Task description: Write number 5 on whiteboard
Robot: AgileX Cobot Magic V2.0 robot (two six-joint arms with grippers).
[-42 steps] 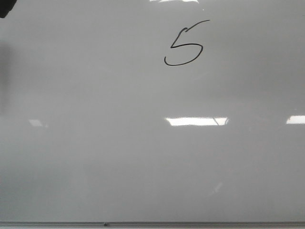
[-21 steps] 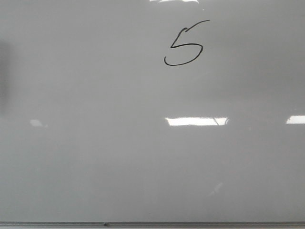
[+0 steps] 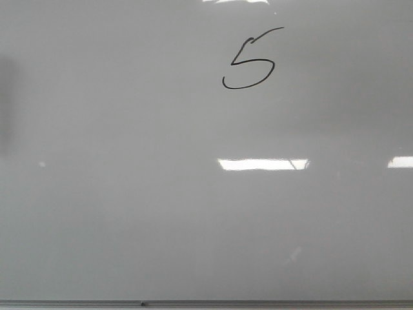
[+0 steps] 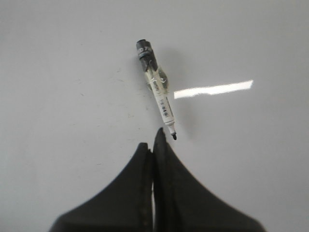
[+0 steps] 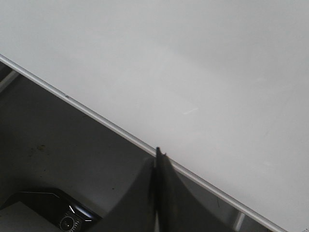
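Observation:
The whiteboard [image 3: 129,213] fills the front view, glossy grey-white, with a thin grey frame strip along the bottom edge. A thin black hand-drawn number 5 [image 3: 250,61] sits in its upper middle. No gripper shows in the front view. In the left wrist view my left gripper [image 4: 152,141] is shut and empty above the board [image 4: 58,72]. A white marker with a dark cap end [image 4: 156,88] lies on the board just beyond the fingertips, its tip pointing toward them, apart from them. In the right wrist view my right gripper [image 5: 159,153] is shut and empty over the board's frame edge [image 5: 96,113].
Bright rectangular light reflections [image 3: 263,164] lie on the board at the middle and right. Beside the frame in the right wrist view is a dark surface [image 5: 58,145] with a black device [image 5: 53,212] at the corner.
A dark shape at the top left corner of the front view a second ago is gone. The glare patch at the left has shrunk. The 5 is unchanged.

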